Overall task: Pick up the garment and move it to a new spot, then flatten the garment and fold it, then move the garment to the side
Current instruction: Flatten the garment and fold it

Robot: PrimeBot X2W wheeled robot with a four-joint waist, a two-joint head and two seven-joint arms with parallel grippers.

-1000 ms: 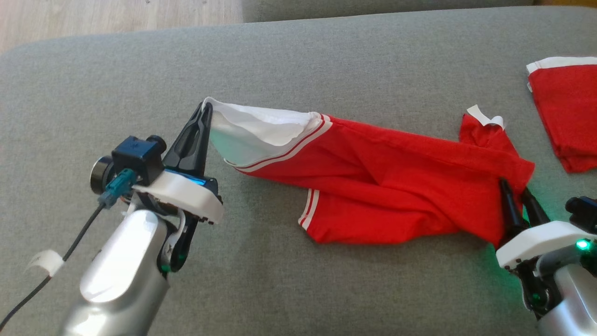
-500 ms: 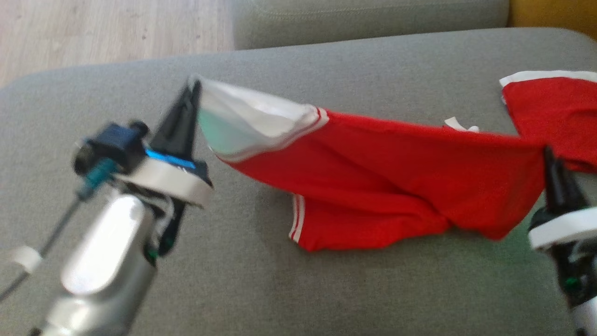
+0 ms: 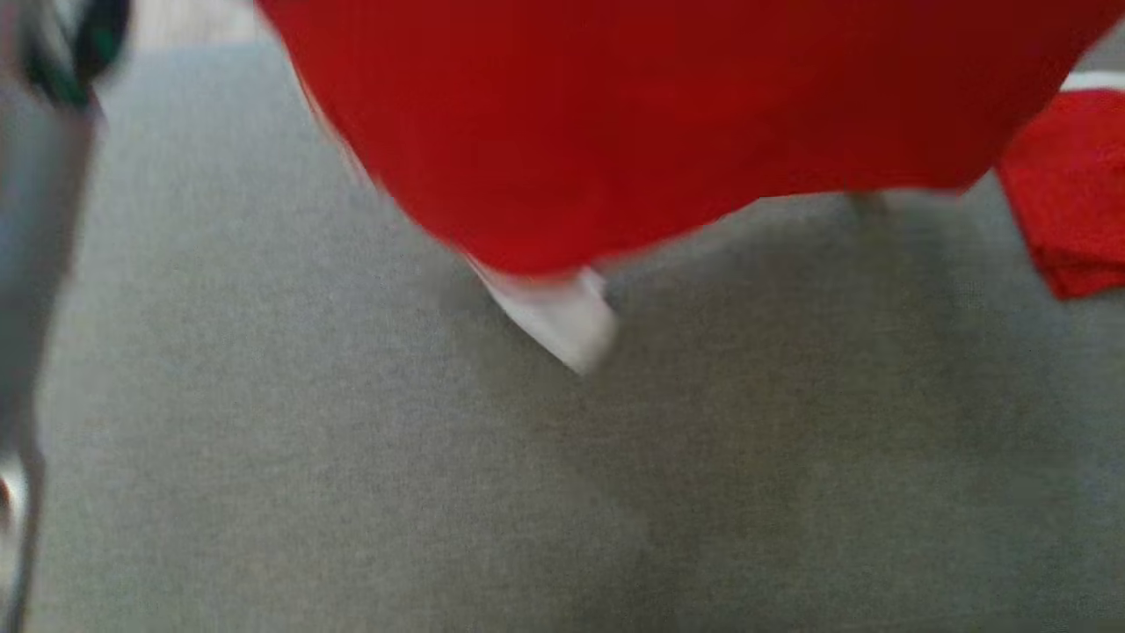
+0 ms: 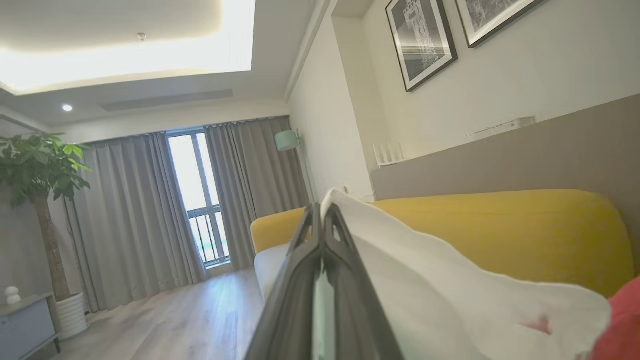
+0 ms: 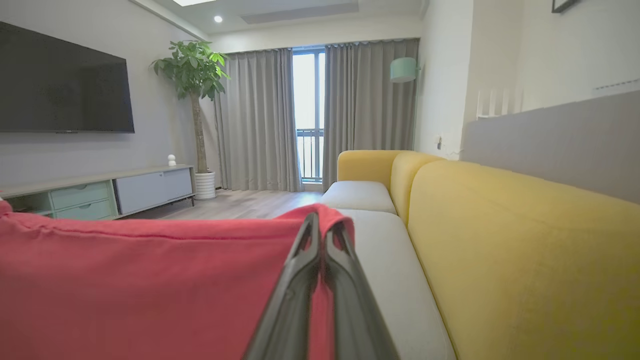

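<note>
**A:** Starting at the left side of the grey cushion (image 3: pixel 352 457) — what there?

**B:** Only a pale left forearm (image 3: pixel 39 229), up along the cushion's left edge. Too smeared to say more.

**A:** And the left gripper (image 4: pixel 322 212)?

**B:** Pressed together, closed tip to tip. Pinching the white end of the garment (image 4: pixel 450 300), seen close in the left wrist view.

**A:** Whereabouts, the garment itself?

**B:** Up above the grey cushion, spread as a wide red sheet across the top of the head view, badly blurred. Lowest at a white-trimmed corner (image 3: pixel 562 330), hanging over the cushion's middle with a soft shadow underneath. Cannot tell whether touching the cushion or just clear of it.

**A:** Over to the right gripper (image 5: pixel 325 222), then?

**B:** Also pressed shut — clamped on a red edge of the garment, with a fold draped over the fingertips. Stretched taut from there toward the left of the right wrist view.

**A:** Anything further right on the cushion?

**B:** A second red cloth (image 3: pixel 1068 202), lying at the cushion's right edge, with a white band along its top.
</note>
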